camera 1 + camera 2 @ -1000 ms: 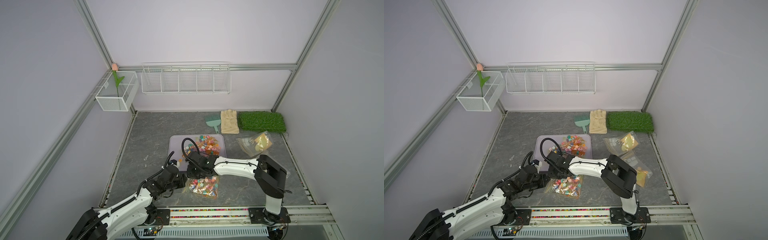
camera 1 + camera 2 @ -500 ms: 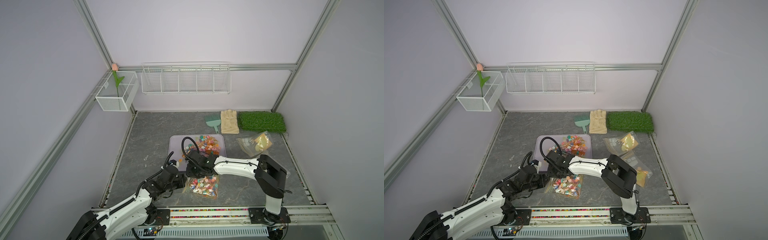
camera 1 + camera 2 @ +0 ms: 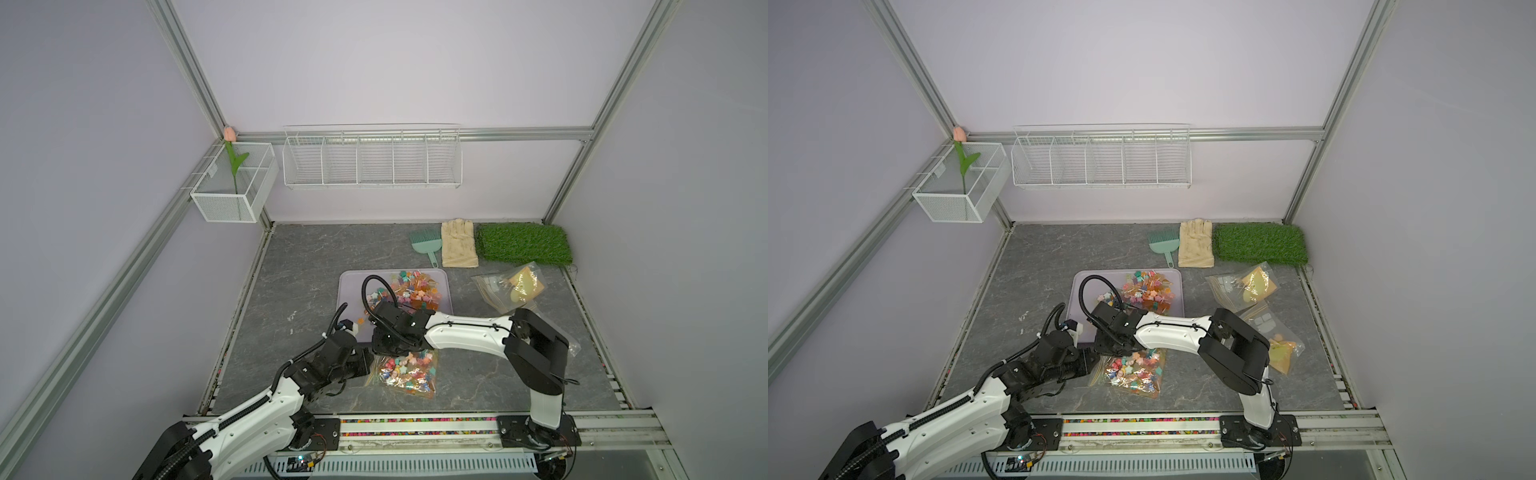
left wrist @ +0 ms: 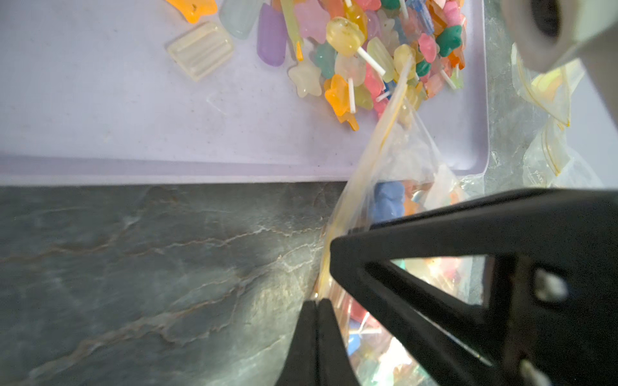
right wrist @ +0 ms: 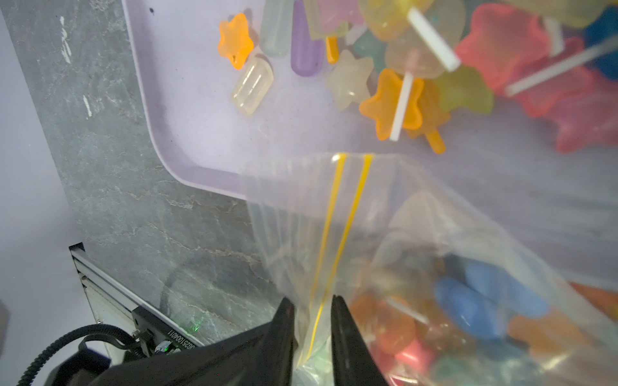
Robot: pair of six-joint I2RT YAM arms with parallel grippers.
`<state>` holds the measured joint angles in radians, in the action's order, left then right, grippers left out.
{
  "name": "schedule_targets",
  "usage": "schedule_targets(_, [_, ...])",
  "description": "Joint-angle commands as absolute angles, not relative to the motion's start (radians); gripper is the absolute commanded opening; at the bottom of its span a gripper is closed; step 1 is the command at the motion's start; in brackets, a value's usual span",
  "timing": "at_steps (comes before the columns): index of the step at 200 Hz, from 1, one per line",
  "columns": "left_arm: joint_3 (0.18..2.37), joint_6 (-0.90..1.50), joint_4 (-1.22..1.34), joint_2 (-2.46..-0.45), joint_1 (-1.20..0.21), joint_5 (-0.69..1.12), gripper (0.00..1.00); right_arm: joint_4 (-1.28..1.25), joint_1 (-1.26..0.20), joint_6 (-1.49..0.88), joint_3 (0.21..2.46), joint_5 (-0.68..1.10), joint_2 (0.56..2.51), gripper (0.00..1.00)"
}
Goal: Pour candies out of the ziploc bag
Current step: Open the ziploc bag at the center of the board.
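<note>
The clear ziploc bag [image 3: 405, 371] with yellow zip lines lies in front of the lilac tray [image 3: 349, 286], still holding many coloured candies [image 3: 1133, 372]. More candies [image 3: 413, 289] are heaped in the tray. My left gripper [image 4: 317, 302] is shut on the bag's zip edge; in both top views it is at the bag's left corner [image 3: 368, 360]. My right gripper [image 5: 312, 302] reaches from the right to the bag's mouth [image 3: 384, 347]. Its jaws stand a little apart, and the zip strip [image 5: 334, 234] passes between them, rising over the tray's rim.
Two other clear bags with yellow contents [image 3: 513, 284] lie right of the tray, partly under the right arm. A teal brush [image 3: 424, 245], a cream glove [image 3: 457, 243] and a green grass mat [image 3: 521, 243] line the back. The metal rail [image 3: 415, 422] runs along the front.
</note>
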<state>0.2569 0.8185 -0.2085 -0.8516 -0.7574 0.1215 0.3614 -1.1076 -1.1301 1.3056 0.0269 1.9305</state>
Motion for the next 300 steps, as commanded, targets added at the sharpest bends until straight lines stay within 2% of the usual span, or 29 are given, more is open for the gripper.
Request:
schedule_targets(1, [0.275,0.83,-0.218,-0.839,-0.753,0.118,0.0,0.376,-1.109,-1.152,1.321,0.028,1.96,0.24])
schedule_targets(76, [0.275,0.835,-0.224,-0.833,-0.753,0.116,0.0,0.368,-1.114,-1.159,1.321,0.033,1.974,0.13])
schedule_targets(97, [0.275,0.837,-0.227,-0.829,-0.753,0.114,0.0,0.367,-1.116,-1.161,1.318,0.033,1.976,0.07])
schedule_targets(188, [0.272,0.86,-0.283,-0.772,-0.753,0.061,0.0,0.435,-1.119,-1.174,1.291,0.014,1.947,0.07])
schedule_targets(300, [0.266,0.868,-0.293,-0.772,-0.753,0.054,0.0,0.393,-1.121,-1.156,1.23,-0.012,1.862,0.07])
